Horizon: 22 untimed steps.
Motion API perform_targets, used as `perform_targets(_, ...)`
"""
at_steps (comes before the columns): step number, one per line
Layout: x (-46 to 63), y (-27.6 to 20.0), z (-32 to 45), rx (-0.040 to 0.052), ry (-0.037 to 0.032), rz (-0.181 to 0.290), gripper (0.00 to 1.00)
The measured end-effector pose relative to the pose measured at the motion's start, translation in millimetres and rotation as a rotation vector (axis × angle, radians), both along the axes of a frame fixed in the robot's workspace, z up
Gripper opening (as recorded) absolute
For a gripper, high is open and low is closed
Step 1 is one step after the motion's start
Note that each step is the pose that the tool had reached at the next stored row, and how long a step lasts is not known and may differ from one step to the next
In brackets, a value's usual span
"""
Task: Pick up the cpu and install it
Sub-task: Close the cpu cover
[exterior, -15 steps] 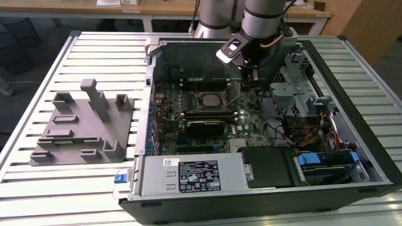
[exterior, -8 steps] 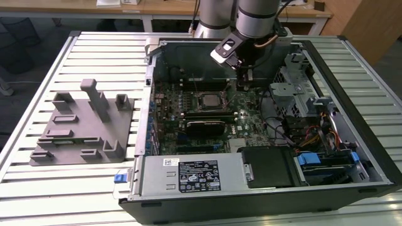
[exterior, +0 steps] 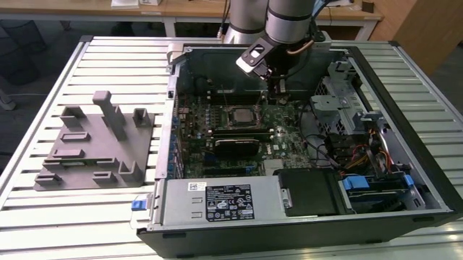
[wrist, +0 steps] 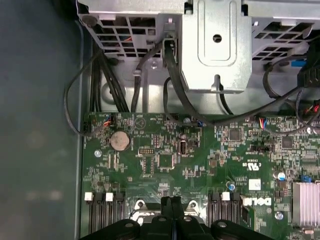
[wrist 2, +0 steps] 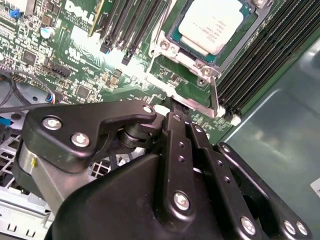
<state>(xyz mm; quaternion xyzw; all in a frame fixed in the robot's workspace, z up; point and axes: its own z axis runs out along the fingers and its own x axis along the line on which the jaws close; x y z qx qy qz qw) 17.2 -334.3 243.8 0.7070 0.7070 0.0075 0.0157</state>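
Claw: the gripper point(exterior: 278, 93) is hanging low inside the open computer case point(exterior: 423, 162), fingers point(wrist: 172, 210) pressed together and gripping nothing, tips just beside the socket's edge on the motherboard point(exterior: 285, 142).
Chip: the cpu point(wrist 2: 215, 25) is sitting flat in its socket frame point(wrist 2: 172, 46), silver top facing up; in the exterior view it is lying near the middle of the board point(exterior: 239, 115).
Lever: a thin metal rod point(wrist 2: 214, 97) is standing beside the socket, near the fingertips.
Tray: the grey plastic tray point(exterior: 87, 162) is lying on the slatted table point(exterior: 51, 216), well apart, toward the exterior view's left.
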Motion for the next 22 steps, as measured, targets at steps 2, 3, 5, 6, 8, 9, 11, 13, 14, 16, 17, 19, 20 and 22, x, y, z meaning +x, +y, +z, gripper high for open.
perform_targets(2, -0.3, 0.0, 0.0, 0.0000, 0.0000, 0.000, 0.11)
perform_targets(3, -0.3, 0.0, 0.0, 0.0000, 0.0000, 0.000, 0.11)
perform_targets(5, -0.8, 0.0, 0.0, 0.0000, 0.0000, 0.000, 0.11)
perform_targets(6, -1.0, 0.0, 0.0, 0.0001, 0.0000, 0.000, 0.11)
perform_targets(8, -1.6, 0.0, 0.0, 0.0000, 0.0000, 0.000, 0.11)
perform_targets(9, -2.1, 0.0, 0.0, 0.0000, 0.0000, 0.000, 0.11)
perform_targets(11, -3.2, 0.0, 0.0, 0.0000, 0.0000, 0.000, 0.11)
perform_targets(13, -4.4, 0.0, 0.0, 0.0000, 0.0000, 0.000, 0.11)
perform_targets(14, -4.9, 0.0, 0.0, 0.0001, 0.0000, 0.000, 0.11)
perform_targets(16, -5.9, 0.0, 0.0, 0.0000, 0.0000, 0.000, 0.11)
perform_targets(17, -6.5, 0.0, 0.0, 0.0000, 0.0000, 0.000, 0.11)
perform_targets(19, -7.2, 0.0, 0.0, -0.0001, 0.0000, 0.000, 0.11)
perform_targets(20, -7.6, 0.0, 0.0, 0.0000, 0.0000, 0.000, 0.11)
perform_targets(22, -8.5, 0.0, -0.1, 0.0000, 0.0000, 0.000, 0.11)
